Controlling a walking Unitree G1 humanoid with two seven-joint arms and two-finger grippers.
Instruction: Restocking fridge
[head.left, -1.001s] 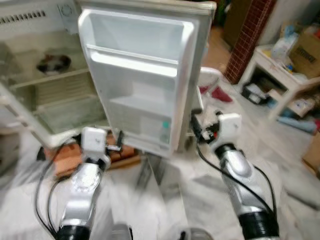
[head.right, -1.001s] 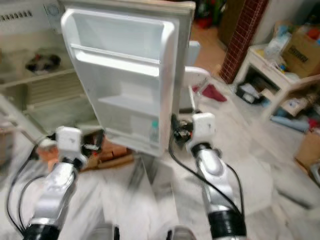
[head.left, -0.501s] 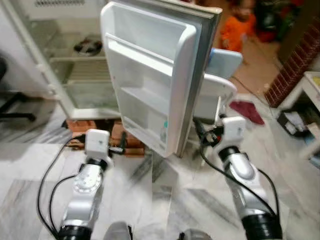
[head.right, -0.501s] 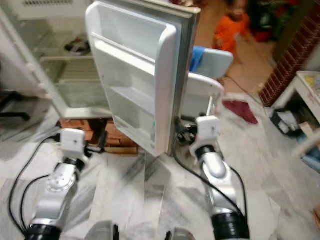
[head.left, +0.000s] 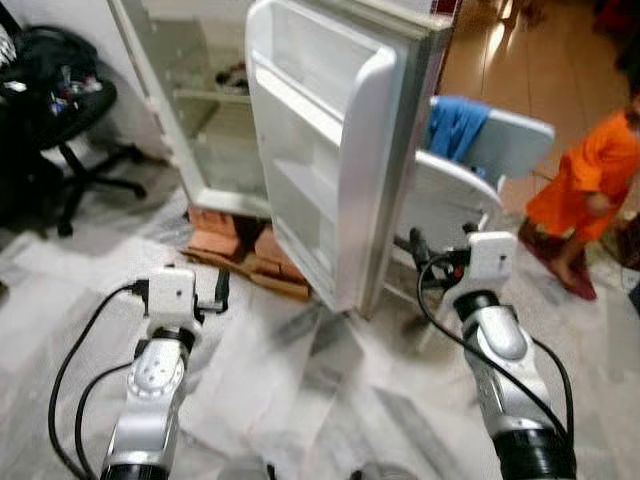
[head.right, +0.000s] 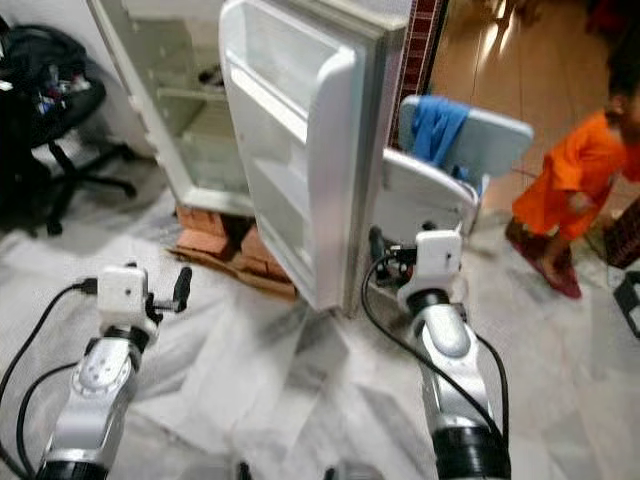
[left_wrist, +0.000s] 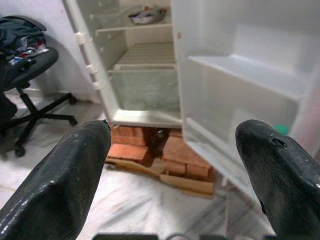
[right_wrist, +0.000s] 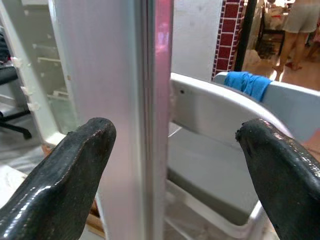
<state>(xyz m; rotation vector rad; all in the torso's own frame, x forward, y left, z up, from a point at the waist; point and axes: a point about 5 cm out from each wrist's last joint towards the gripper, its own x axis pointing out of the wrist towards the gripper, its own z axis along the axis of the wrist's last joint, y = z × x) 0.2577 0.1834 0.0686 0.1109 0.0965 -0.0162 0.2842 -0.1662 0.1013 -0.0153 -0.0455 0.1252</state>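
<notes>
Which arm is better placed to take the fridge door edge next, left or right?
Right, likely. The right gripper is open just beside the fridge door edge, which its wrist view shows between the fingers. The left gripper, also open, sits short of the door's inner side.

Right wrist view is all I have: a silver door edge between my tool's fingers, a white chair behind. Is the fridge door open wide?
Observer: Yes, the fridge door stands wide open, its inner shelves facing your left side.
Operator: Anything stocked inside?
Observer: The left wrist view shows a dark bowl on an upper shelf in the fridge.
Operator: What's under the fridge?
Observer: Red bricks prop it off the floor.
Operator: Anyone nearby?
Observer: A person in orange stands to your right, beyond the chair.
</notes>
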